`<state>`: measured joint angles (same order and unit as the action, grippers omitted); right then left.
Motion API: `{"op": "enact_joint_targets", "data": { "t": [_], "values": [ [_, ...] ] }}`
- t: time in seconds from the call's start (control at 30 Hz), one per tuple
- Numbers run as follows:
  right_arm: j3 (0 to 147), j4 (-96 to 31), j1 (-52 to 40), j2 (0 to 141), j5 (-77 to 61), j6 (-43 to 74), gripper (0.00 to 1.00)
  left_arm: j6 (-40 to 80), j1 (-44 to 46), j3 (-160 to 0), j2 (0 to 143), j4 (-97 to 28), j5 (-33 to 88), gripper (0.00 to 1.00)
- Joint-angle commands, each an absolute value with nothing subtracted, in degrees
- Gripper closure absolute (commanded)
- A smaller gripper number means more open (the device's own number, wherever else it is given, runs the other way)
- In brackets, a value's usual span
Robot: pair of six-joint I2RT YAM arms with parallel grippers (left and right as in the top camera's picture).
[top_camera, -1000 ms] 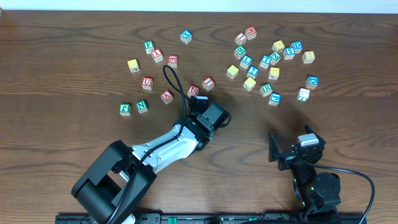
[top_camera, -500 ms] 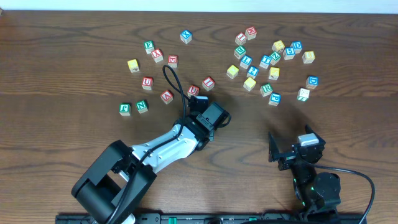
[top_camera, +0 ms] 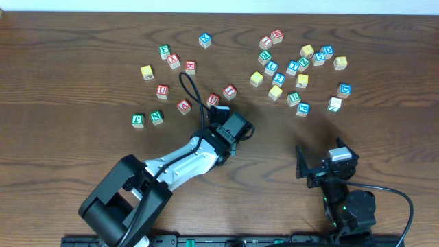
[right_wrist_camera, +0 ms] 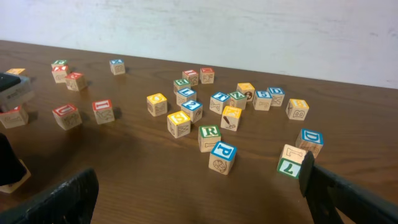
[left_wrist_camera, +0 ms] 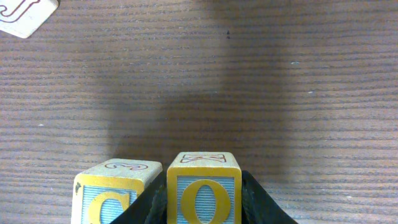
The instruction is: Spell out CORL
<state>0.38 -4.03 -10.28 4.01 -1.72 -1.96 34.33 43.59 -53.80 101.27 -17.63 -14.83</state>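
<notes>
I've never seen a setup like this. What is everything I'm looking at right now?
Table: one, brown wood, under everything.
Loose letter cubes: roughly thirty, framed red, green, blue or yellow, in two scattered groups across the far half.
R cube: one, green-framed, at the near edge of the right-side group.
O cube: one, yellow-framed, between the left hand's fingers.
C cube: one, yellow-framed, close beside the O cube.
Cables: two, black, one on each arm.
Left hand: one, black, shut on the O cube.
Right hand: one, black, open and empty, over bare table on the near right.
</notes>
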Motion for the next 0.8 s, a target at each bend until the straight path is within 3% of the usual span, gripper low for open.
{"op": "enact_joint_targets", "data": {
  "t": [0.0,0.33,0.37,0.5,0.77],
  "values": [
    [0.32,-4.27,-9.74,3.77,-1.67,-1.78,0.01,34.17,43.40,-52.73,102.21,-18.37,-11.38,0.92],
    [0.32,-4.27,-9.74,3.77,-1.67,-1.78,0.01,34.17,43.40,-52.73,102.21,-18.35,-11.14,0.92],
    [0.32,-4.27,-9.74,3.77,-1.67,-1.78,0.01,34.15,43.40,-52.73,102.21,-18.35,-11.14,0.91],
    [0.32,-4.27,-9.74,3.77,-1.67,-1.78,0.01,34.15,43.40,-52.73,102.21,-18.35,-11.16,0.71],
    [0.32,-4.27,-9.74,3.77,-1.67,-1.78,0.01,33.69,43.40,-52.73,102.21,-18.31,-11.16,0.67]
  ]
}}
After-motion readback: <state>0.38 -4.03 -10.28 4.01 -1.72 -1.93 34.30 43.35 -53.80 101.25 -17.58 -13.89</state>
